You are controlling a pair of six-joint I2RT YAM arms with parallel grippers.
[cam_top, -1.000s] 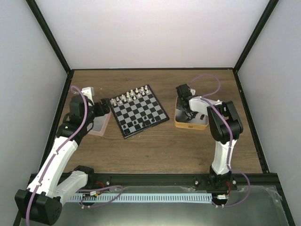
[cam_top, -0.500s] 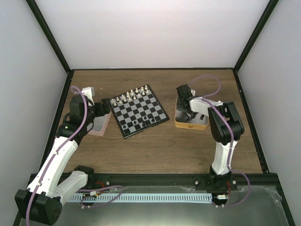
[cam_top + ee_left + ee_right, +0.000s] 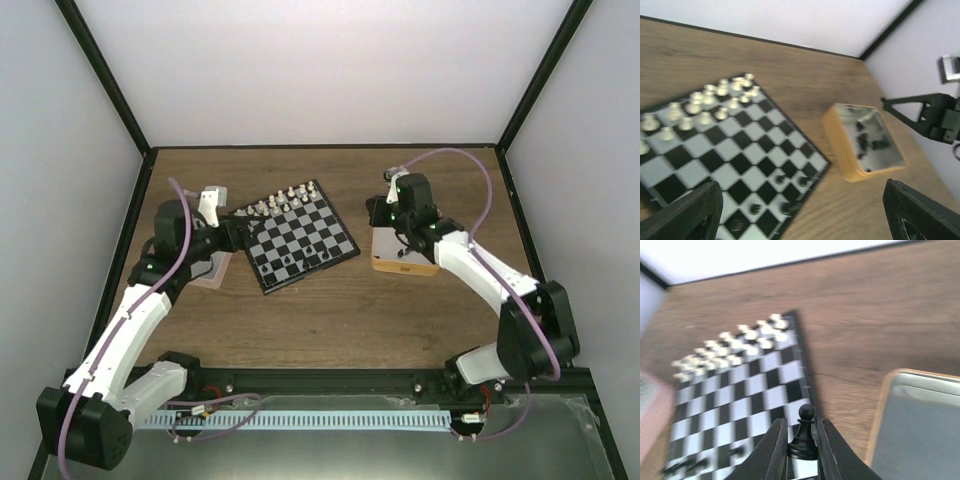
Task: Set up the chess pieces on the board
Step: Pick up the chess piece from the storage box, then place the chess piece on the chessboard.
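Black pawn (image 3: 805, 431) clamped in right hand (image 3: 801, 441), base hidden; left hand (image 3: 801, 202) apart.

The end effector (image 3: 801, 452) grips a black pawn (image 3: 804, 435) above the board (image 3: 747, 385).

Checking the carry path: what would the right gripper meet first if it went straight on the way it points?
The right gripper, shut on a black pawn, would probably meet the board near its edge first; depth is unclear.
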